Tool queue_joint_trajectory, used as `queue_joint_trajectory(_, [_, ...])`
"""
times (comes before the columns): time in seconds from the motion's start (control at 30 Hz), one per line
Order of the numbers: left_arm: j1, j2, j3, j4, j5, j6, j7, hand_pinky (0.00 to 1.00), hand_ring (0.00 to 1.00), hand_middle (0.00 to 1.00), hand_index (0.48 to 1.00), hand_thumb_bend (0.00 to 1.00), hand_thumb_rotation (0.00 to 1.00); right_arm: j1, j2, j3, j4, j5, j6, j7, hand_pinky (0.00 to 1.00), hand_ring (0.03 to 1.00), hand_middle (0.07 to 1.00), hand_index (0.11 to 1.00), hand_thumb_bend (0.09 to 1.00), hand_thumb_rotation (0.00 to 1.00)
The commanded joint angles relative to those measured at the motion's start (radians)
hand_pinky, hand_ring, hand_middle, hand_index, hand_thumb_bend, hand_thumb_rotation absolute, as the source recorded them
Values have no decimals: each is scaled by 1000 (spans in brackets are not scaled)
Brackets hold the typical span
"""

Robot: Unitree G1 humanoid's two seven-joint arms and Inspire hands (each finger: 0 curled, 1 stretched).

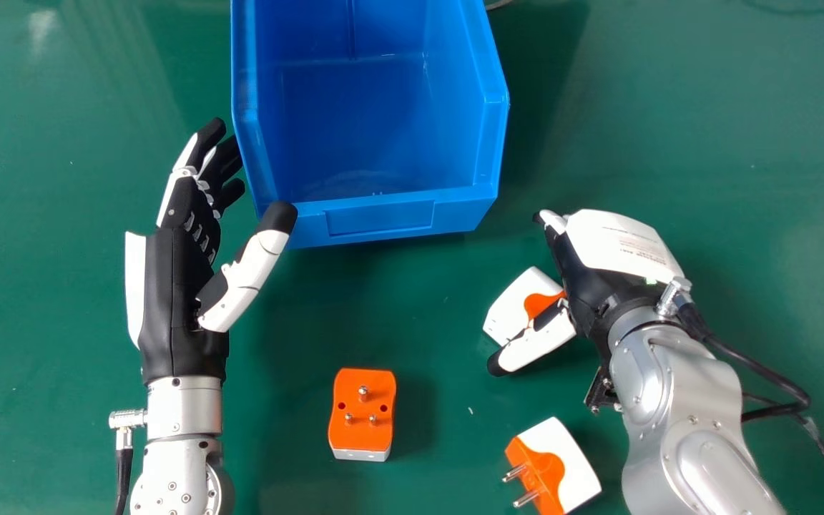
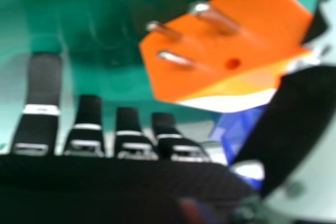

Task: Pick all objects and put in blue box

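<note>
Three plugs are on the counter (image 1: 47, 400), outside the box (image 1: 381, 218). The box is toward the counter's far edge, its low front wall facing the near edge and its open top up.

The left plug (image 1: 362, 411) lies closest to the left hand's side, toward the near edge, its orange face up and its three pins standing upright. The near right plug (image 1: 579, 468) is well apart from it, toward the near edge, resting tilted with its pins pointing left and its white part to the right. The far right plug (image 1: 512, 311) is between that one and the box, partly covered by the right hand (image 1: 587, 290).

The right hand is spread, its fingers straight and parted and its thumb standing away from them. In the right hand view this plug's orange face and three pins show close to the thumb; whether they touch, I cannot tell.

The left hand (image 1: 187, 300) is spread too, beside the box's left wall, its fingers extended toward the far edge and its thumb tip at the box's front left corner. Contact there cannot be made out. Dark cables run along the right forearm (image 1: 677, 415).
</note>
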Motion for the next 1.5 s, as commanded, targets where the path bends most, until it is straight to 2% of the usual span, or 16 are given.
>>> queue_joint_trajectory(0.0, [-4, -5, -1, -18, -3, -18, 2, 863, 877, 860, 869, 797, 500, 21, 11, 26, 14, 45, -20, 34, 545, 867, 923, 922, 997, 334])
queue_joint_trajectory(0.07, [-7, -1, -2, -14, 6, -21, 7, 863, 877, 859, 869, 798, 500, 20, 13, 24, 19, 51, -26, 32, 543, 863, 920, 921, 995, 335])
queue_joint_trajectory(0.17, [-11, -3, -2, -13, 2, -20, 7, 863, 877, 860, 869, 797, 501, 14, 18, 29, 28, 50, -29, 32, 534, 853, 913, 919, 991, 334])
queue_joint_trajectory(0.27, [-13, 0, -3, -14, 10, -18, 14, 862, 877, 860, 869, 797, 500, 11, 16, 36, 36, 47, -41, 25, 526, 842, 907, 918, 990, 334])
queue_joint_trajectory(0.33, [-15, -1, -3, -14, 1, -15, 7, 861, 876, 860, 869, 797, 501, 8, 15, 40, 39, 48, -50, 21, 513, 824, 897, 918, 989, 334])
queue_joint_trajectory(0.6, [-25, -1, -2, -11, -3, -11, 5, 865, 878, 862, 870, 794, 500, -1, 32, 50, 45, 52, -47, 32, 457, 771, 866, 919, 977, 339])
queue_joint_trajectory(0.73, [-29, 0, -2, -9, -8, -11, -3, 865, 880, 862, 870, 796, 500, -15, 35, 72, 51, 35, -38, 56, 419, 735, 842, 920, 967, 344])
queue_joint_trajectory(0.77, [-29, 0, -1, -10, -8, -11, -3, 865, 881, 863, 871, 797, 499, -20, 35, 76, 57, 35, -37, 62, 383, 685, 807, 921, 960, 350])
queue_joint_trajectory(0.8, [-30, 1, -1, -10, -6, -12, -3, 865, 881, 863, 871, 797, 499, -25, 36, 81, 62, 34, -36, 66, 383, 685, 807, 921, 960, 350])
queue_joint_trajectory(0.93, [-32, 1, -1, -8, -10, -13, -10, 866, 883, 865, 872, 798, 501, -45, 37, 101, 82, 34, -23, 87, 234, 445, 600, 893, 916, 389])
queue_joint_trajectory(1.03, [-32, -1, -1, -10, -8, -13, -7, 864, 882, 865, 872, 797, 501, -43, 34, 107, 83, 49, -40, 73, 199, 385, 538, 869, 902, 406])
queue_joint_trajectory(1.17, [-34, -6, -1, -11, -19, -14, -15, 863, 881, 864, 870, 795, 496, -36, 28, 122, 82, 45, -69, 58, 189, 367, 519, 842, 896, 408])
queue_joint_trajectory(1.23, [-32, -6, -1, -11, -15, -12, -10, 864, 882, 864, 870, 796, 493, -31, 36, 116, 83, 60, -76, 52, 195, 378, 535, 825, 896, 417])
queue_joint_trajectory(1.47, [-28, -4, -1, -7, -15, -16, -13, 866, 881, 862, 868, 806, 498, -7, 28, 113, 66, 77, -133, 17, 184, 357, 504, 781, 865, 359])
